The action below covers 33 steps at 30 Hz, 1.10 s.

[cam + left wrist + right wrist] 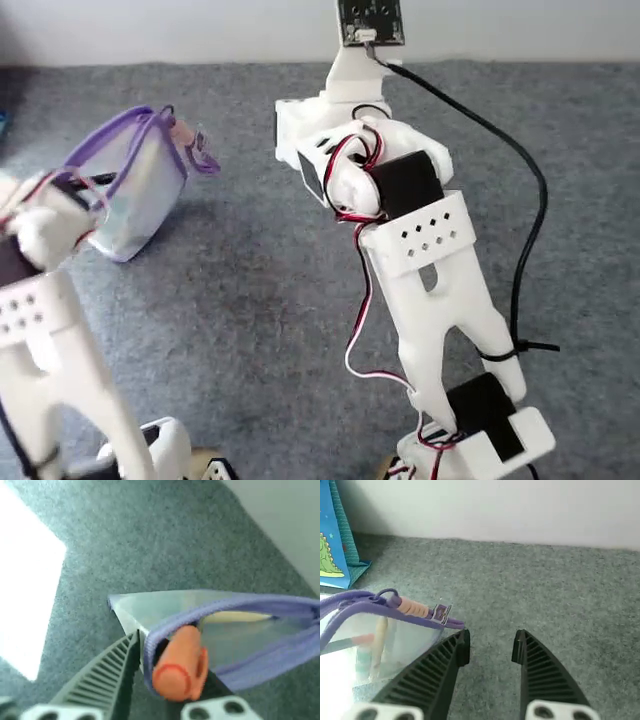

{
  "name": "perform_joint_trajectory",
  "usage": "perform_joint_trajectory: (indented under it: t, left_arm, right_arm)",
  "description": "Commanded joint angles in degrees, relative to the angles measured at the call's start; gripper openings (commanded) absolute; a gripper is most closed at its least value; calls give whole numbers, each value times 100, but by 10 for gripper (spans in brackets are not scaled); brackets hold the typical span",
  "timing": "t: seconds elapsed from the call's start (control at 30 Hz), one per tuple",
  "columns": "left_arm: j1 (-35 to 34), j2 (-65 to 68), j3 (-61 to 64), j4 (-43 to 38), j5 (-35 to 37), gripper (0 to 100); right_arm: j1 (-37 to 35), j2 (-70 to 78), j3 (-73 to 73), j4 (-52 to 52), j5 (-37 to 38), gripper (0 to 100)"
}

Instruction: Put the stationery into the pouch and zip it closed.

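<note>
The left gripper (152, 655) is clenched on the purple zip rim of the pouch (240, 630). An orange cylinder (177, 667) sits between its jaws at the pouch mouth, and I cannot tell whether it is squeezed too. The mouth gapes open, with a pale cream stick (240, 616) lying inside.

The right gripper (490, 647) is released, its jaws apart over the grey carpet (560, 595), holding nothing. It is near the pouch's zip pull (415, 608) at the left of the right wrist view. Through the clear wall there, the cream stick and a pink-and-green pen (362, 650) show. In the high view the pouch (140, 190) sits tilted at the upper left. A blue booklet (332, 545) leans in the upper left corner of the right wrist view.
</note>
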Motion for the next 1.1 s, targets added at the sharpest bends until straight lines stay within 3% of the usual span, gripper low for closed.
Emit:
perform_joint_trajectory:
  t: [0.0,0.1,0.47,0.57,0.67,0.77,0.87,1.07]
  left_arm:
    - [97,281,-1323,484,255,11]
    - [70,949,-936,1020,369,11]
    - [35,1160,-1015,932,105,11]
    - [571,1064,-1648,571,-563,11]
    - [1609,1204,-1938,264,-1108,11]
    - [2391,1714,-1789,404,-1389,11]
    - [2286,2251,-1719,607,-1415,11]
    - [1152,2330,-1859,941,-1398,11]
  right_arm:
    - [66,-277,-105,31,-70,162]
    - [31,-277,-105,31,-70,162]
    - [-242,-576,-88,180,-44,162]
    - [-154,-664,-88,426,-62,161]
    - [189,-848,-88,690,-79,161]
    - [611,-1042,-88,831,-79,160]
    - [927,-1174,-88,971,-70,160]
    - [1077,-1323,-88,1411,-62,159]
